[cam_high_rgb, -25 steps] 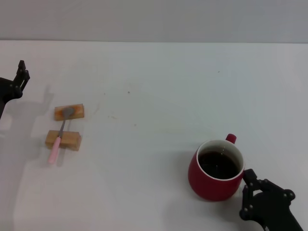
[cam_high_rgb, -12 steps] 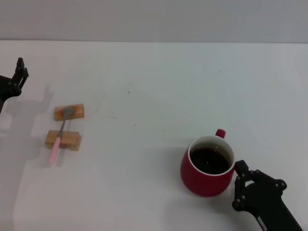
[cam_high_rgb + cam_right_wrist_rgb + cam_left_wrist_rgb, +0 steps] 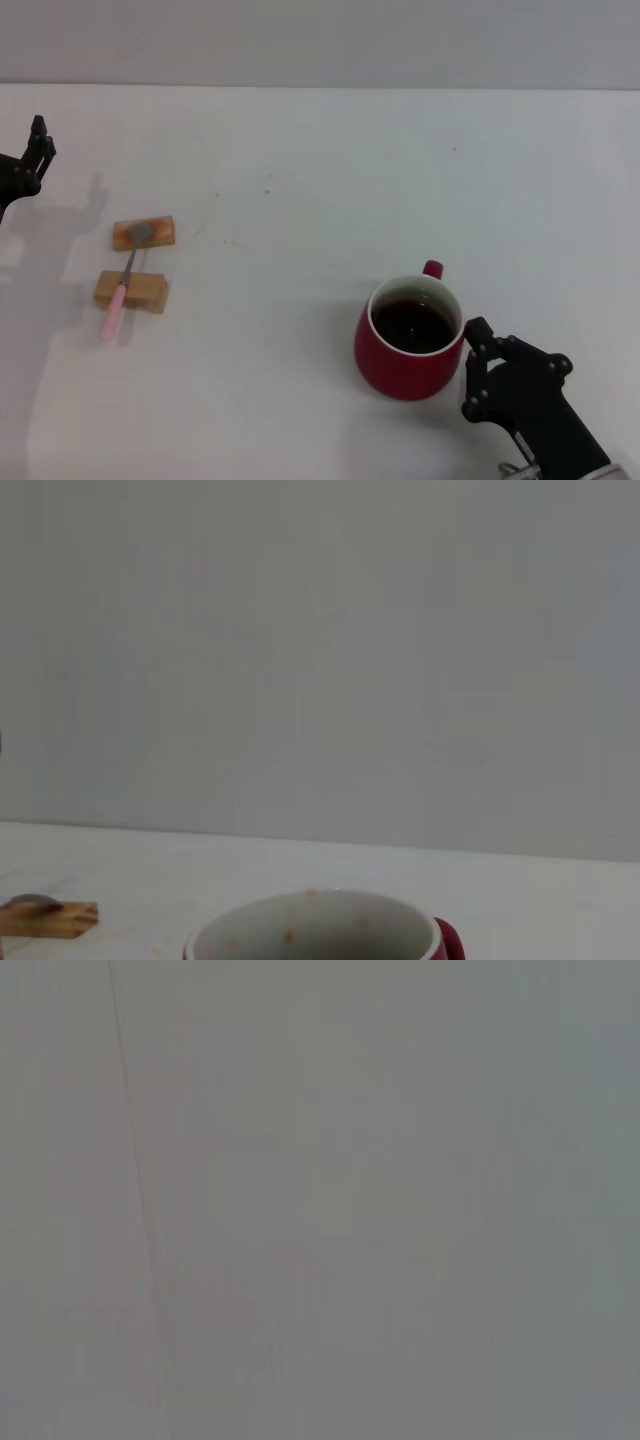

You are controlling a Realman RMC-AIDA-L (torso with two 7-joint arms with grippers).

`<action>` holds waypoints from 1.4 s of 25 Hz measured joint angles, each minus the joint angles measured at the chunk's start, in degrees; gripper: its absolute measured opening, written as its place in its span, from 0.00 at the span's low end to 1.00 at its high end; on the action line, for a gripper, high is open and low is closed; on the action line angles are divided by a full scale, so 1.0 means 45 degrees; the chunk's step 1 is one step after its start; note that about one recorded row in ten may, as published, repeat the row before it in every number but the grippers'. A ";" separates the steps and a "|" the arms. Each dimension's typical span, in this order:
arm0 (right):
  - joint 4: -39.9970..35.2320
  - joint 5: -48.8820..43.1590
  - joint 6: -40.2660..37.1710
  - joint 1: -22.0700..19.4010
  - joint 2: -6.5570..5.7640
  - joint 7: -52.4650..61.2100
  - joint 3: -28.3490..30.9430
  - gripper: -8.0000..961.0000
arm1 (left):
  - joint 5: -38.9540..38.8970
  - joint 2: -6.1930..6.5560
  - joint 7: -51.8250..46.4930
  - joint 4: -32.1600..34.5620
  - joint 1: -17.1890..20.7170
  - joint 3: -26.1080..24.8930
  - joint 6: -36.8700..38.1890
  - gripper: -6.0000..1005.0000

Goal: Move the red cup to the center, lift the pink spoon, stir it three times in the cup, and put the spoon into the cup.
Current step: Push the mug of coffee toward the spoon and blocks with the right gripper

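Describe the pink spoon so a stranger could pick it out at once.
On the white table, look to the robot's left, far from the red cup beside the right gripper. Two tan wooden blocks lie there; the pink spoon bridges them, the only slim thing, with grey bowl and pink handle.

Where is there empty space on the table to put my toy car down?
The widest bare patch is the middle of the table, between the wooden blocks holding the pink spoon and the red cup. It is crowded beside the cup, where the right end effector sits.
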 joint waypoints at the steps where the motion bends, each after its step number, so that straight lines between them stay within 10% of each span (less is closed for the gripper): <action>1: 0.0005 0.0000 0.0019 0.0054 -0.0001 0.0030 0.0002 0.01 | -0.0011 0.0001 0.0000 -0.0004 -0.0005 0.0000 0.0005 0.80; 35: 0.0253 -0.0124 0.0433 0.0250 0.0000 0.0318 0.0564 0.01 | 0.0050 0.0022 0.0000 -0.0172 -0.0246 -0.0350 0.0038 0.79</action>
